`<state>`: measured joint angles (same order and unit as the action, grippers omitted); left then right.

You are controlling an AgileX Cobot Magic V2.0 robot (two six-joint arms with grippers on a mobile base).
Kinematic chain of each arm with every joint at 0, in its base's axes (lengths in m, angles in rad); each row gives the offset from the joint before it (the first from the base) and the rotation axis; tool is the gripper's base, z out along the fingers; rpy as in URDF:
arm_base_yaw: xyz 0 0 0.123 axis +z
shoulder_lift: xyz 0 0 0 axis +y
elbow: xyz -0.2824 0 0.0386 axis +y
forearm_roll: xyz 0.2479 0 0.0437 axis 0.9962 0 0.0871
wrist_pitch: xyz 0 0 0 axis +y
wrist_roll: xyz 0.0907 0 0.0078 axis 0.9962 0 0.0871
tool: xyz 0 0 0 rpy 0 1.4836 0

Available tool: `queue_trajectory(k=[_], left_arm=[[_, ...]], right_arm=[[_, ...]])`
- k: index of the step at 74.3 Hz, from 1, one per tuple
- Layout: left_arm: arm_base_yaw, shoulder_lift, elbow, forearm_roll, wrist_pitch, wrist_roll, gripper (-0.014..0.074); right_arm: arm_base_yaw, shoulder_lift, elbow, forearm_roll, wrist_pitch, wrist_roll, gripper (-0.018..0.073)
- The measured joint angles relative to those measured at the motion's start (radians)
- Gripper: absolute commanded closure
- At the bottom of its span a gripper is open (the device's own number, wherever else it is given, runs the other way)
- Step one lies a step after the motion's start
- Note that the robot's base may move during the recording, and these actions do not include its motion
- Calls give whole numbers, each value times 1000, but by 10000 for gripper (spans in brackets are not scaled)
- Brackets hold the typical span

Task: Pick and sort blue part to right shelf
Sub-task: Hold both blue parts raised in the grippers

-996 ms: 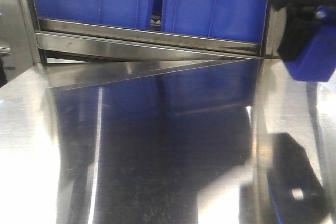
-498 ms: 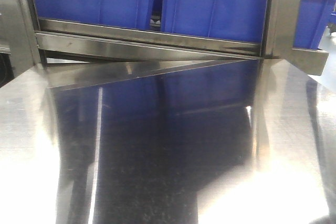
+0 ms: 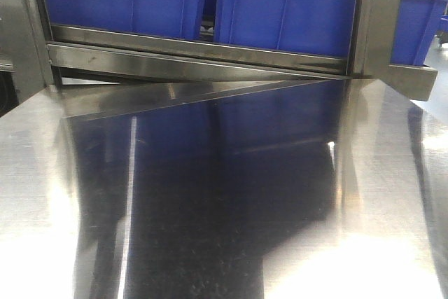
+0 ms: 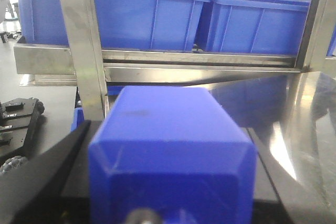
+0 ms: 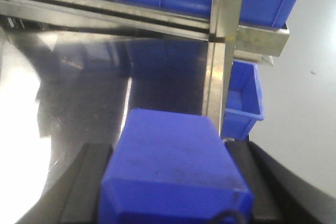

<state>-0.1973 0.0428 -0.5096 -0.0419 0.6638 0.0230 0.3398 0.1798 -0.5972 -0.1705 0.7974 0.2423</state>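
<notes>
The right pincer (image 5: 173, 195) gripping the blue part (image 5: 170, 150) is no longer showing in the front view, and its shadow is no longer darkening the worktop (image 3: 392, 257).

Three large blue bins (image 3: 287, 15), one small bin (image 5: 242, 106)

blue part (image 5: 173, 171), a solid faceted block, sits gripped between the right fingers (image 5: 86, 182); a second blue part (image 4: 170, 150) sits likewise between the left fingers (image 4: 55, 174). shelf (image 3: 378, 19) (steel frame, blue bins (image 3: 280, 12)) stands at the counter's (image 3: 210, 208) far edge.
</notes>
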Motion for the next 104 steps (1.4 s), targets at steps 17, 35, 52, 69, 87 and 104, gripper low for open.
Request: queue_trajectory(k=[17, 35, 52, 69, 87, 104], left_arm=[[0, 0, 0, 0, 0, 0, 316], [0, 0, 0, 0, 0, 0, 316], [0, 0, 0, 0, 0, 0, 316], [0, 0, 0, 0, 0, 0, 316], [0, 0, 0, 0, 0, 0, 316], [0, 0, 0, 0, 0, 0, 316]], right_arm=[[0, -105, -23, 0, 29, -10, 277], [0, -122, -50, 0, -13, -11, 277], [0, -122, -50, 0, -15, -11, 277], [0, -122, -50, 0, -13, -12, 277], [0, -122, -50, 0, -13, -12, 277], [0, -122, -50, 0, -12, -12, 277]])
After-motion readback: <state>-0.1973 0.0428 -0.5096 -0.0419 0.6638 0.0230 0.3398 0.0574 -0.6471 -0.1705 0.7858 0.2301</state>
